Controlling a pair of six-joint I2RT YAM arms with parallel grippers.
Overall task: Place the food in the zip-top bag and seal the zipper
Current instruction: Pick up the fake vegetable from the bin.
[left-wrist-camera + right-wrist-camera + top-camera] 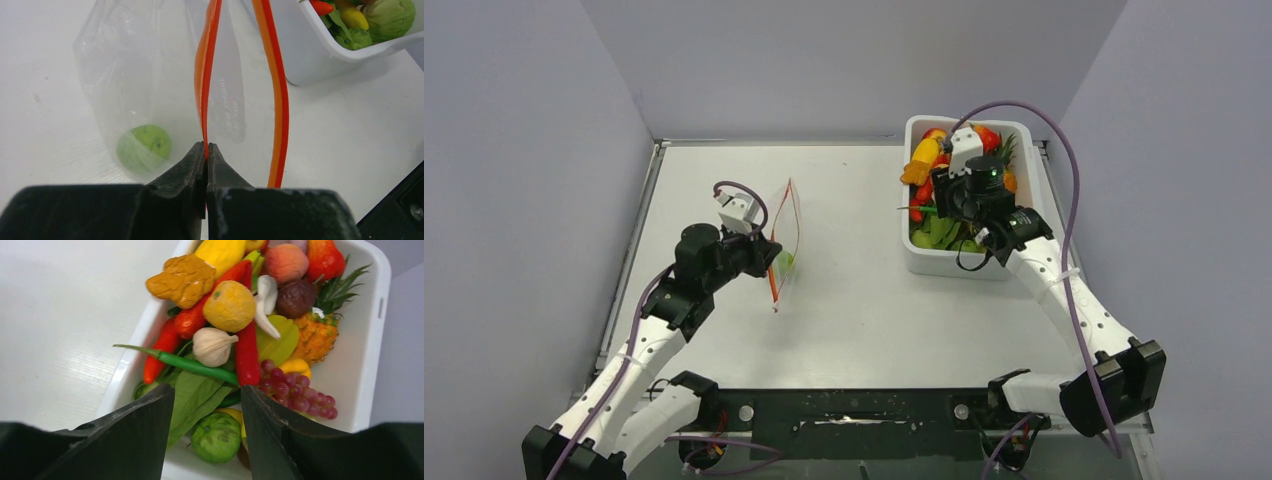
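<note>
**Bag hangs by one lip**

My left gripper is pinched fully shut on the near lip of the zipper. It holds the zip-top bag up with its mouth gaping. One green fruit lies inside.

My right gripper hangs half open and empty over the food heaped in the white tub.

Risks:
- The thin lip slips my pinch and the mouth collapses.
- In the tangled pile, my fingers drag the red chili along with a neighbour.

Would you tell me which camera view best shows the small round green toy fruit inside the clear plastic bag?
Left wrist: the round green toy fruit shows large through the clear plastic bag. Top external gives a speck; right wrist, nothing.
</note>
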